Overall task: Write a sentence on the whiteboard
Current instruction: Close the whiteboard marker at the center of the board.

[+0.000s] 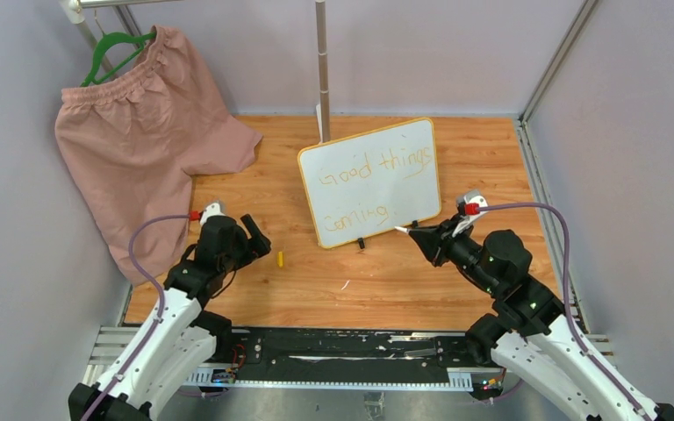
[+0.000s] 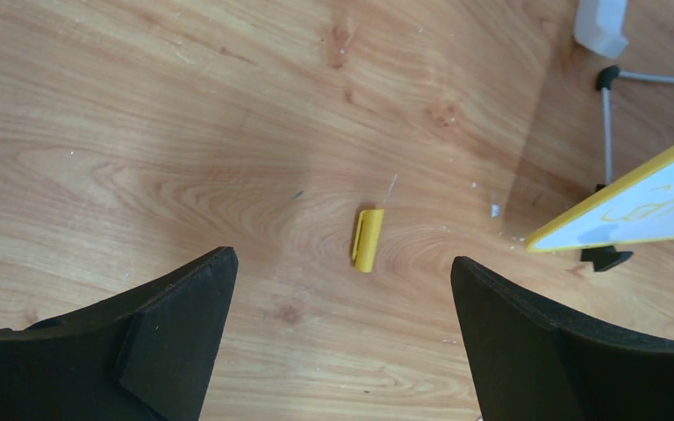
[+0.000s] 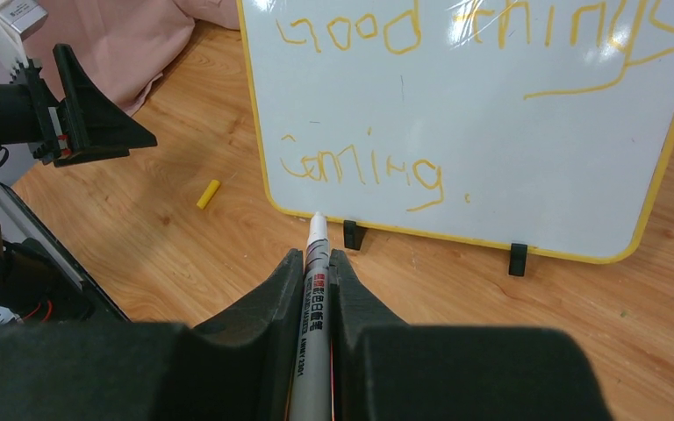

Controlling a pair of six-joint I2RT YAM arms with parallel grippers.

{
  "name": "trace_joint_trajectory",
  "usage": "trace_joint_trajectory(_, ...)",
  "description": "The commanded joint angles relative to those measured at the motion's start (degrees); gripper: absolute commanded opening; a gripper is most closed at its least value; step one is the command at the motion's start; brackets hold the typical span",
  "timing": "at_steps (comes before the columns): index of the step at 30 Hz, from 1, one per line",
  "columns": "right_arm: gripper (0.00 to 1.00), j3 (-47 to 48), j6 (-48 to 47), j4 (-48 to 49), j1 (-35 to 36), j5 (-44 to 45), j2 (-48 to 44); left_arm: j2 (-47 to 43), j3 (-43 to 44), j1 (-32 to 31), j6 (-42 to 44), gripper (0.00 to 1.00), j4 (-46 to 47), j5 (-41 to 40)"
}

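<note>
Standing propped at centre of the top view, whiteboard [image 1: 421, 175] carries the sentence [image 1: 364, 171] in yellow, two lines. Right gripper [image 3: 316, 260] clamped on a white marker [image 3: 317, 232], tip at the board's lower frame; contact unclear. Left gripper [image 2: 342, 260], lower left, jaws wide apart over a yellow cap [image 2: 367, 239] on the wooden table [image 1: 404, 281].
</note>
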Motion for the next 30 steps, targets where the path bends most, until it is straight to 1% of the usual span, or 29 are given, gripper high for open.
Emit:
trace_joint_trajectory(1, 0.00, -1.1, -0.9, 0.2, -0.4, 0.8, -0.3, 1.8, 2.2, 0.3, 1.3, 0.95, -1.9, -1.1)
trace_joint_trajectory(4, 0.00, -1.8, -0.7, 1.1, -0.3, 0.7, -0.4, 6.6, 4.5, 0.3, 4.1, 0.89, -3.1, 0.9)
trace_joint_trajectory(8, 0.00, -1.9, -0.5, 1.6, -0.3, 0.5, 0.1, 16.2, 9.2, -1.8, 6.8, 0.87, -5.9, -0.1)
trace_joint_trajectory(14, 0.00, -1.6, -0.6, 2.0, -0.3, 0.8, 0.8, 25.8, 14.3, -11.7, 7.0, 0.86, -6.4, -8.6)
trace_joint_trajectory(17, 0.00, -1.7, -0.3, 2.3, -0.4, 0.9, 0.8, 30.1, 15.8, -12.1, 7.2, 0.87, -6.9, -9.1)
trace_joint_trajectory(21, 0.00, -1.1, -0.7, 1.9, -0.4, 0.6, 1.3, 33.7, 17.0, -12.1, 8.6, 0.86, -6.8, -9.4)
trace_joint_trajectory(30, 0.00, 2.2, -1.1, 1.1, -0.3, 0.9, 5.2, 36.6, 16.5, -12.1, 11.2, 0.86, -4.4, -8.2)
